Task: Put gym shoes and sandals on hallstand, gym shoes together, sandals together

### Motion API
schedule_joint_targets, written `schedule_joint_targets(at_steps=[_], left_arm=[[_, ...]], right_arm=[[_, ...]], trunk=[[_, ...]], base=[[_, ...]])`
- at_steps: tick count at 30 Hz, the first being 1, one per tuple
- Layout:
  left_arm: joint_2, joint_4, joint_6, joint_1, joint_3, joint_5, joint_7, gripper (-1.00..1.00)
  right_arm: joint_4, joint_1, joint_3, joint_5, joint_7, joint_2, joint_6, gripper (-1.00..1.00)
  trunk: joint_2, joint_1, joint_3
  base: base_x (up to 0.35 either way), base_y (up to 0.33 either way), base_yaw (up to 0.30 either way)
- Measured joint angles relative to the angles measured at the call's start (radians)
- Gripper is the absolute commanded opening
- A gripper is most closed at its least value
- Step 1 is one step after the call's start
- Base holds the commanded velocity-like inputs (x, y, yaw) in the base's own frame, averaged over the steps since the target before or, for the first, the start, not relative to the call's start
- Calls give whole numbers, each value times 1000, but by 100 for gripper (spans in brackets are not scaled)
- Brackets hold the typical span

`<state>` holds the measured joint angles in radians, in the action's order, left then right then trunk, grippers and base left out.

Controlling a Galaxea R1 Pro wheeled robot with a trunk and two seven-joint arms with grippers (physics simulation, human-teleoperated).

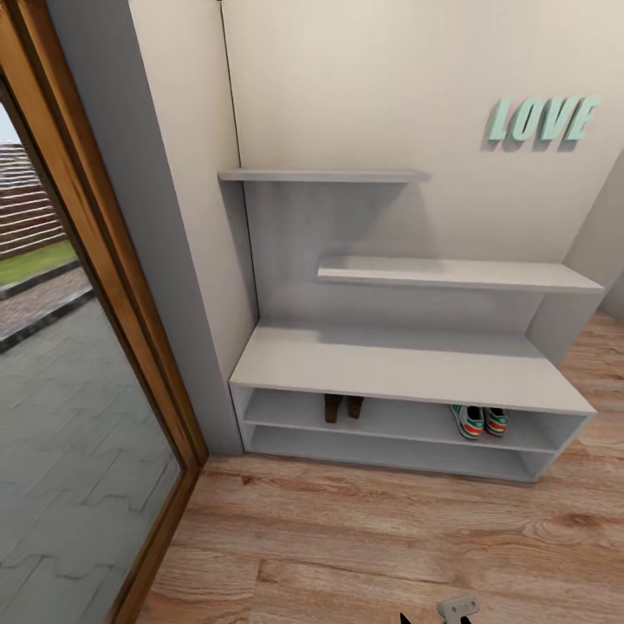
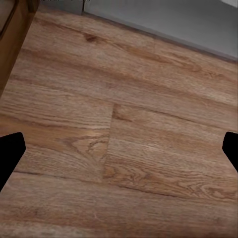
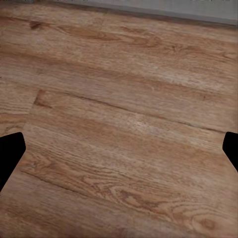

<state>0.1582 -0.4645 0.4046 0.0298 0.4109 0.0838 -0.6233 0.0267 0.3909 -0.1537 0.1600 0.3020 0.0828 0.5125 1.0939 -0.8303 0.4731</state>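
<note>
Brown sandals [image 1: 343, 406] — two; gym shoes [image 1: 480, 421] — two.

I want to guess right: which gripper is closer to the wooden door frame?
Left. The left gripper hangs over the floor beside the door frame; the right gripper is farther along, before the shoe rack.

Sandals [image 1: 343, 406], gym shoes [image 1: 479, 421] on hallstand [image 1: 407, 366]

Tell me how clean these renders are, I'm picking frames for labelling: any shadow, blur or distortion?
Head view: soft, hallstand lines splay as if wide-angle; gym shoes and sandals sit in compartment shade, still readable. Both wrist views: evenly lit corridor floor, grain slightly smeared, no glare; fingertips plain black.
</note>
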Motion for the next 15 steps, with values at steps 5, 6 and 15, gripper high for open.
schedule_joint_targets(at_steps=[5,6,15], left_arm=[[0,0,0,0,0,0,0,100],[0,0,0,0,0,0,0,100],[1,0,2,0,0,1,0,100]], right_arm=[[0,0,0,0,0,1,0,100],[0,0,0,0,0,1,0,100],[0,0,0,0,0,1,0,100]], trunk=[[-7,4,-3],[-7,4,-3],[-7,4,-3]], base=[[0,0,0],[0,0,0],[0,0,0]])
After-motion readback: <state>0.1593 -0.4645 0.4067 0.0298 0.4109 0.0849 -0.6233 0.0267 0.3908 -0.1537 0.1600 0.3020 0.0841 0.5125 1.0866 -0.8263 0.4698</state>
